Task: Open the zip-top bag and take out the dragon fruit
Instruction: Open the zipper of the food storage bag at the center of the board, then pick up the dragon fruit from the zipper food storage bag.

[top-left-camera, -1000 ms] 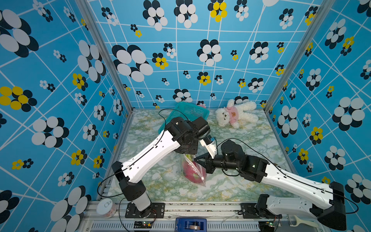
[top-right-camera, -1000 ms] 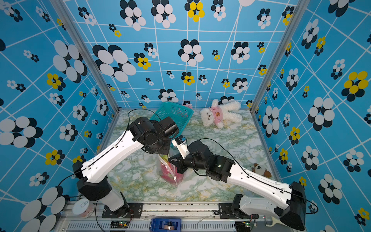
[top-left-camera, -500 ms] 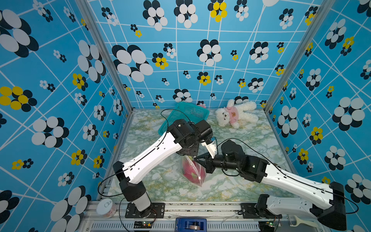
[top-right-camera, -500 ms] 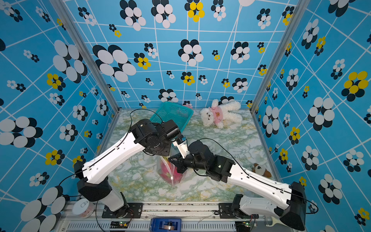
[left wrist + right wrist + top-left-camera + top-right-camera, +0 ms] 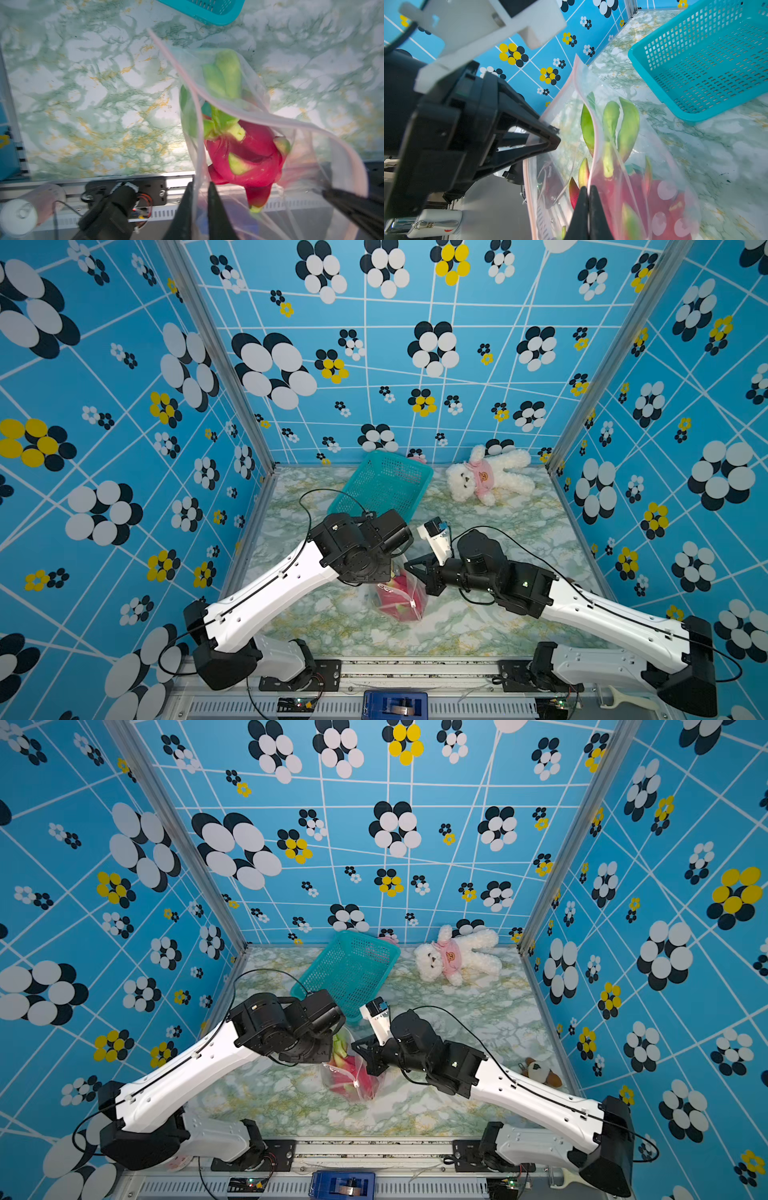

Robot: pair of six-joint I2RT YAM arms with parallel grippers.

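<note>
The zip-top bag (image 5: pixel 401 599) (image 5: pixel 353 1079) hangs between both arms over the marble table, and its pink zip strips are parted. Inside lies the dragon fruit (image 5: pixel 245 153) (image 5: pixel 664 193), red with green scales. My left gripper (image 5: pixel 200 184) is shut on one pink lip of the bag (image 5: pixel 259 116). In both top views its fingertips are hidden under its wrist. My right gripper (image 5: pixel 587 188) (image 5: pixel 409 564) is shut on the opposite lip of the bag (image 5: pixel 654 166). The white slider (image 5: pixel 412 604) sits at the bag's lower end.
A teal mesh basket (image 5: pixel 382 485) (image 5: pixel 706 62) lies tilted just behind the arms. A white teddy bear (image 5: pixel 486 477) lies at the back right. A small plush toy (image 5: pixel 540 1071) sits by the right wall. A white cylinder (image 5: pixel 18 214) stands past the table's front rail.
My left gripper has come down and forward onto the bag's lip and shut on it. The right gripper has kept its hold, and the bag has shifted slightly.
</note>
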